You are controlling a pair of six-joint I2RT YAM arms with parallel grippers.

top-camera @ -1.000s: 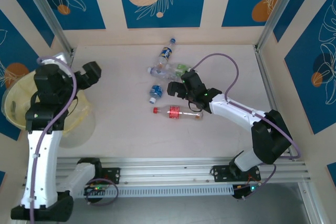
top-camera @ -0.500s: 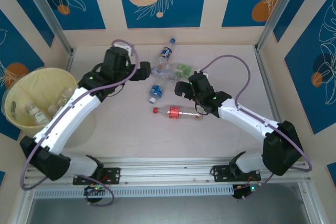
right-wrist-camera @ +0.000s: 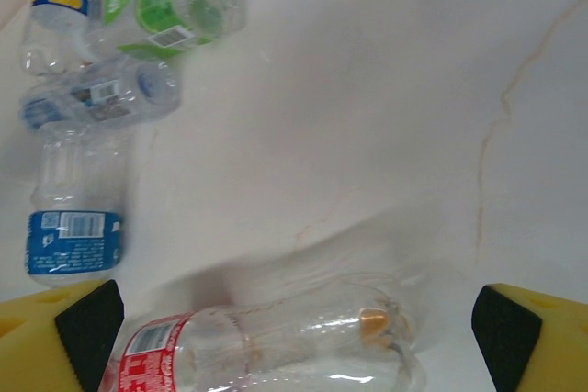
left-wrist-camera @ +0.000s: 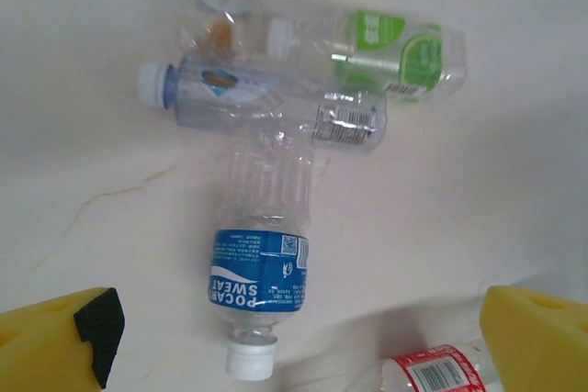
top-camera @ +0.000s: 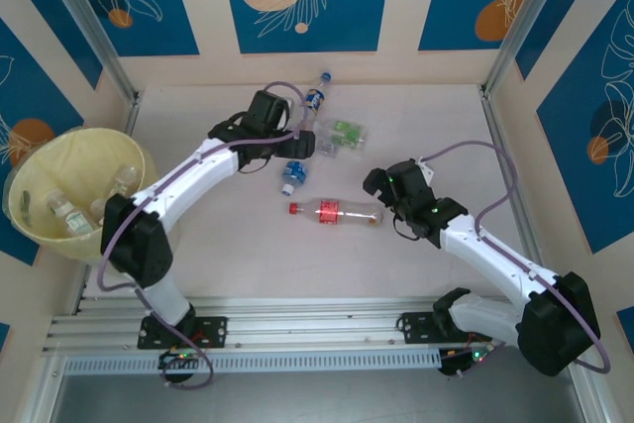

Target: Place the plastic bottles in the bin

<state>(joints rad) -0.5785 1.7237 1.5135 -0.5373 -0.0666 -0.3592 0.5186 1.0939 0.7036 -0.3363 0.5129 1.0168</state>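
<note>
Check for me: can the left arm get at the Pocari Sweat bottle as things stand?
Probably yes. The left tool hangs open over the Pocari Sweat bottle, one finger to either side, with bare table beside the label. Only the white-capped bottle crowds its far end.

A blue-labelled bottle (left-wrist-camera: 258,268) lies on the table (left-wrist-camera: 478,190), its white cap just beside the left gripper (left-wrist-camera: 308,341), whose yellow fingers stand wide apart. Beyond it, a clear bottle (left-wrist-camera: 266,103) and a green-labelled bottle (left-wrist-camera: 395,48) lie touching.

plastic bottles (top-camera: 335,212) on pale table (top-camera: 238,245)
</note>
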